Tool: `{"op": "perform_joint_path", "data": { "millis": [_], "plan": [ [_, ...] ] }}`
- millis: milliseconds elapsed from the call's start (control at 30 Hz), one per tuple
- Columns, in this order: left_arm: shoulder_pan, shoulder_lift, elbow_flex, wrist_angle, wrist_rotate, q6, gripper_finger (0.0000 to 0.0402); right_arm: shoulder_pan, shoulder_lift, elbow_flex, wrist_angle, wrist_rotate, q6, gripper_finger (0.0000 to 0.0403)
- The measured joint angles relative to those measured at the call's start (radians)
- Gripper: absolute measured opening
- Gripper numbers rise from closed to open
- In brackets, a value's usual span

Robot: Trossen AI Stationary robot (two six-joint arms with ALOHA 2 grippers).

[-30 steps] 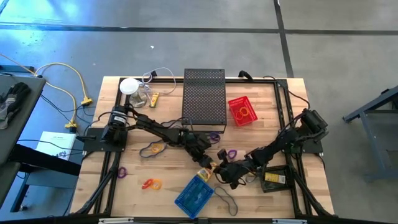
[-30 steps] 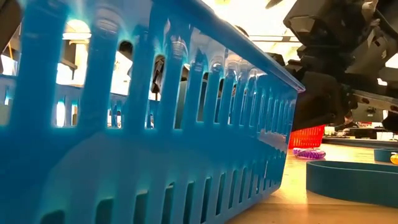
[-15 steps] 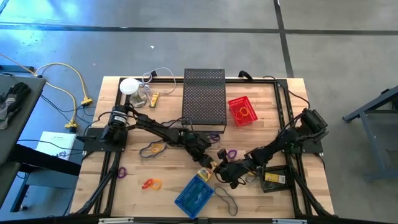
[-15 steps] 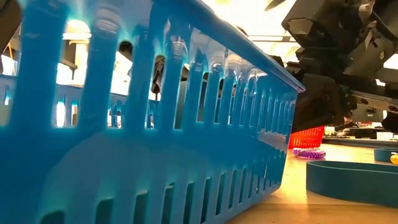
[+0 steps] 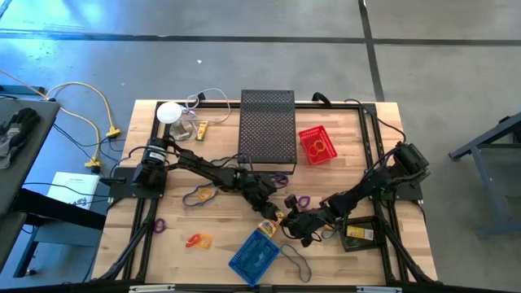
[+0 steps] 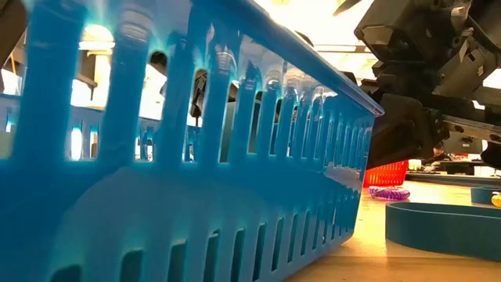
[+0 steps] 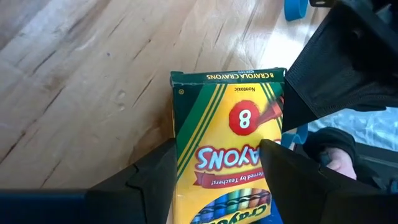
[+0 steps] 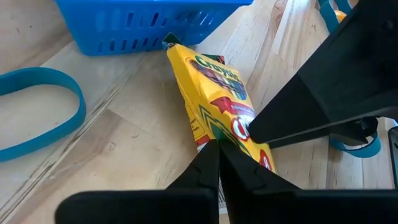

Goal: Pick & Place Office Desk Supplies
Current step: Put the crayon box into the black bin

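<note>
Left gripper point(image 7: 217, 165): spread wide, one dark finger on each long side of the crayon box, both touching it; box held between them, near table middle, toward the front edge.
Left gripper fingers point(image 7: 152, 171): flat against the green edge of the box on one side; the other against the opposite long edge.
Crayon box point(image 7: 227, 143): yellow and green packet with a red circle and the figure 8; far end over the wood; whether resting on the table or lifted, cannot tell. In high view only a small yellow spot point(image 5: 267, 225) between the two grippers, just beside the blue basket.
Right gripper point(image 8: 219, 152): fingers fully closed together, tips meeting at the near end of the crayon box point(image 8: 214, 93); touching or only just above, cannot tell. Nothing seen between the fingers.
Right gripper, place: in high view point(image 5: 286, 218) just beside the left gripper point(image 5: 269, 213), front of table middle.
Blue basket point(image 5: 255, 254): at front edge of the table, just beside the crayon box; filling most of the low view point(image 6: 180, 157).
Blue band point(image 8: 37, 112): thick loop lying flat on the wood, beside the basket point(image 8: 143, 25).
Red basket point(image 5: 317, 145): to the right of the black mesh box, orange loop inside.
Black mesh box point(image 5: 268, 126): at the back middle of the table.
Loose loops: purple one point(image 5: 303, 200) near the right gripper, orange one point(image 5: 198, 240) at front left, well apart from both grippers.
Table point(image 5: 342, 130): light wood.
</note>
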Motion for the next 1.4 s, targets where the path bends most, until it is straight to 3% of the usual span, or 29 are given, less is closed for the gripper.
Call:
{"op": "perform_joint_path", "data": {
  "millis": [133, 467, 767, 900, 1400],
  "plan": [
    [0.003, 0.000, 0.000, 0.001, 0.044, 0.011, 0.0218, 0.001, 0.001, 0.000, 0.000, -0.005, 0.010, 0.0002],
    [0.002, 0.000, 0.000, 0.001, 0.025, 0.089, 0.0219, 0.002, 0.001, 0.000, -0.005, -0.005, 0.012, 0.0002],
    [-0.008, 0.000, 0.000, 0.001, -0.018, 0.122, 0.0219, 0.002, 0.001, -0.001, -0.006, -0.003, 0.012, 0.0002],
    [-0.023, -0.001, -0.001, 0.002, -0.094, 0.113, 0.0218, 0.002, 0.001, -0.002, -0.008, -0.002, 0.012, 0.0002],
    [-0.020, -0.060, -0.005, -0.002, -0.115, 0.199, 0.0218, 0.002, 0.001, -0.002, -0.011, 0.003, 0.012, 0.0002]
  ]
}}
